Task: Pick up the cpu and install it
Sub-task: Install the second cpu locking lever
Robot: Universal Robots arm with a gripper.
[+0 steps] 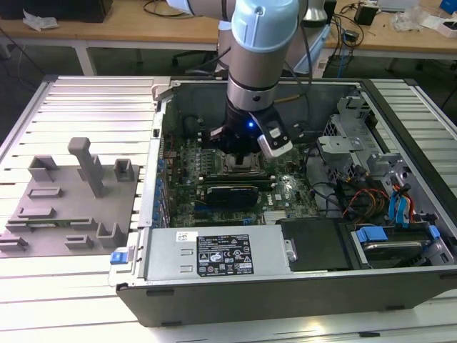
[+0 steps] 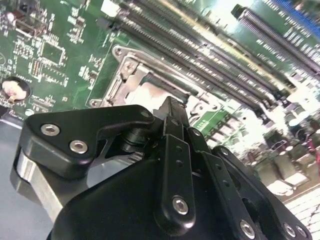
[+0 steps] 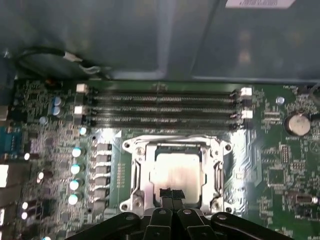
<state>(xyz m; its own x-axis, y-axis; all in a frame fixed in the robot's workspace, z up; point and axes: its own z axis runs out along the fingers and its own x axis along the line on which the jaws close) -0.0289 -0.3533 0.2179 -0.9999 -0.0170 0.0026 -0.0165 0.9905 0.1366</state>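
Observation:
The cpu [image 3: 177, 170], a small silvery-white square chip, lies flat inside the metal-framed socket [image 3: 134, 172] on the green motherboard. In the first wrist view my gripper [image 3: 171, 192] has its two dark fingertips pressed together at the chip's near edge. I cannot tell whether they touch it or hover just above it. The second wrist view has the shut fingers [image 2: 172, 125] pointing down at the socket frame [image 2: 122, 75], with a pale patch of the cpu [image 2: 152, 92] beyond them. In the exterior view the gripper [image 1: 239, 158] is low over the socket inside the open computer case.
Memory slots [image 3: 160, 107] run alongside the socket. The case walls [image 1: 161, 143], the power supply [image 1: 214, 254] and the drive cage with cables [image 1: 364, 171] surround the board. A grey plastic tray [image 1: 50, 214] with raised blocks lies on the exterior view's left.

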